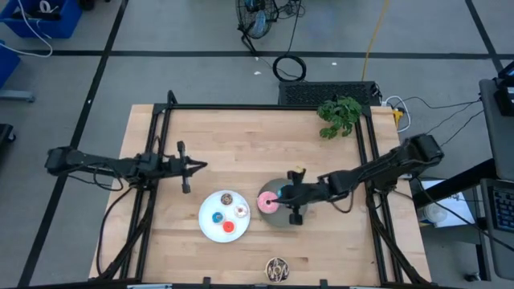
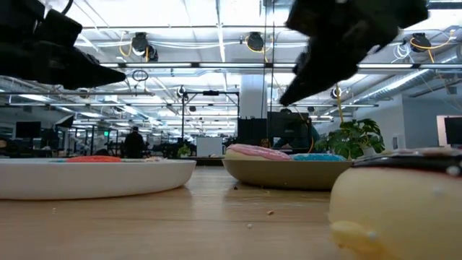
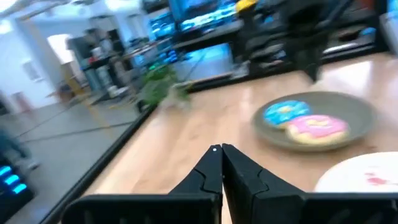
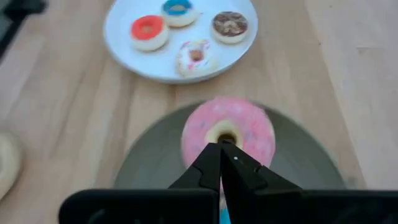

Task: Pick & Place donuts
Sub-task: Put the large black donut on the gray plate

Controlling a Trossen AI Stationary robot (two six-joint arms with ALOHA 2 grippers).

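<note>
My right end effector (image 4: 221,149) hangs clenched and empty over the pink donut (image 4: 227,134) on the grey plate (image 4: 305,165), its tips right above the donut's hole; whether they touch it I cannot tell. The blue sprinkled donut (image 3: 285,112) lies just beside the pink one on that plate, but from above my right arm covers most of it. My left end effector (image 3: 221,151) is clenched on nothing too, held above bare wood to the left of the white plate (image 1: 206,226).

That plate carries the four tiny donuts: red (image 4: 148,28), blue (image 4: 178,9), brown (image 4: 229,23) and whitish-pink (image 4: 195,55). The dark chocolate donut (image 1: 276,269) sits alone at the near edge of the surface (image 1: 233,144); in the low view it is cut off and blurred.

A green plant (image 1: 339,115) lies at the far right corner. Beyond is a large room with ceiling lights, monitors and a distant person, too small to make out.
</note>
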